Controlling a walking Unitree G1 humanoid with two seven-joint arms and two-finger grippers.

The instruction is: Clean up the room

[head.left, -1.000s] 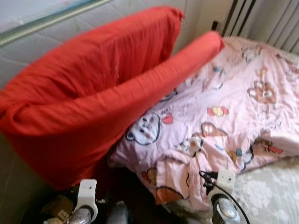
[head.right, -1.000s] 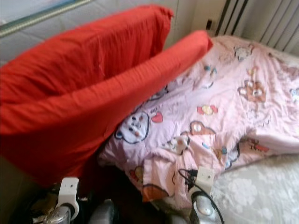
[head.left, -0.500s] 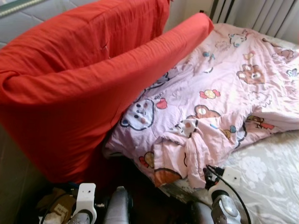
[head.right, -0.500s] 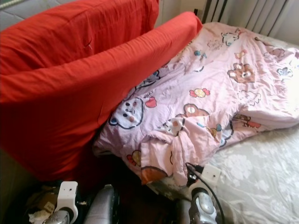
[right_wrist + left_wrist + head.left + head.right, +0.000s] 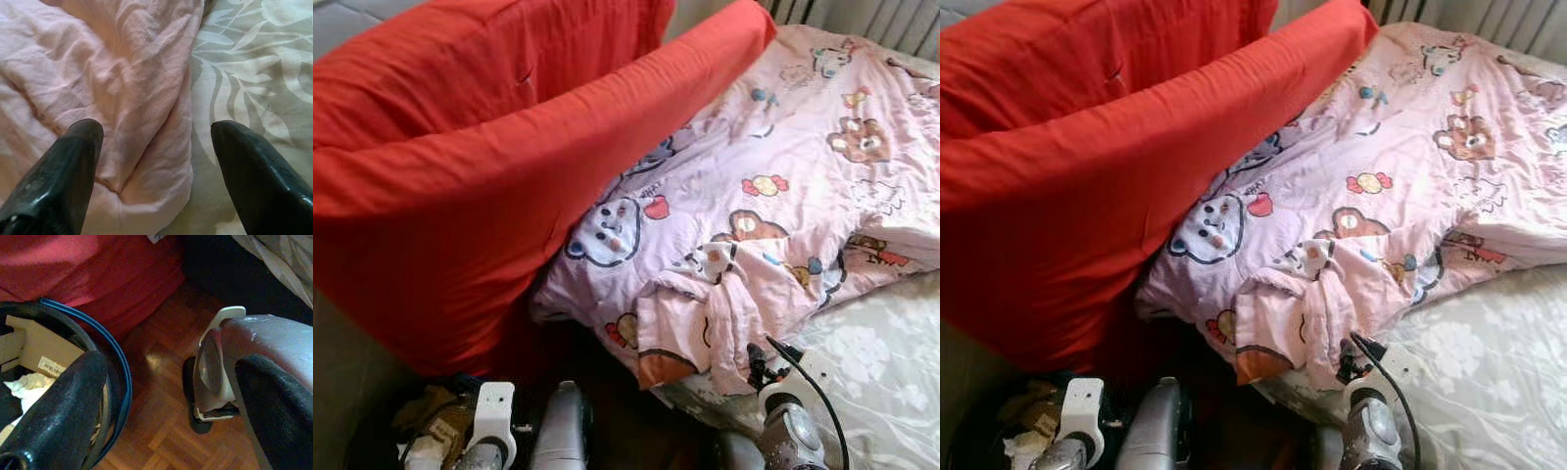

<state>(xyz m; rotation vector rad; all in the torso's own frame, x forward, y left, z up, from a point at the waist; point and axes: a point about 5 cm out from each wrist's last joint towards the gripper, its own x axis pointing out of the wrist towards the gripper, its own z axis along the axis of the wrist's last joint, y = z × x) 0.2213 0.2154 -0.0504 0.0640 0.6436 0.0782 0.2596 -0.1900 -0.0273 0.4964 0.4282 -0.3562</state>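
- Because the left gripper (image 5: pixel 161 396) hangs low at the robot's left side with its two black fingers spread wide and nothing between them, it looks idle; beneath it lie a parquet floor (image 5: pixel 166 431) and a dark bin (image 5: pixel 115 362) with a blue rim, holding cardboard and crumpled paper.
- Next to the right, one big red cushion stands folded over on itself along the bed's left side; it looks bulky but light and squashy, and its lower edge overlaps the pink duvet.
- Across the middle of the bed lies the pink duvet (image 5: pixel 783 166), printed with bears and sweets, rumpled, its near corner bunched into a thick twisted fold (image 5: pixel 705 323) that hangs towards the bed's edge.
- Soft, limp and light is my judgement of that fabric: it will drape, stretch and slide, not lift as one piece, so a pinch on a single flat layer would likely slip.
- Better hold, as I judge it, is the bunched fold itself, where several layers give the fingers something thick to bite.
- At the right, the right gripper (image 5: pixel 156 161) hovers just over that fold, fingers wide apart and holding nothing; one fingertip (image 5: pixel 73 161) sits above the pink cloth, the other above the grey floral bedsheet (image 5: pixel 254 73).
- Beneath the duvet's edge that bedsheet lies flat, and a closing pinch could catch it too.
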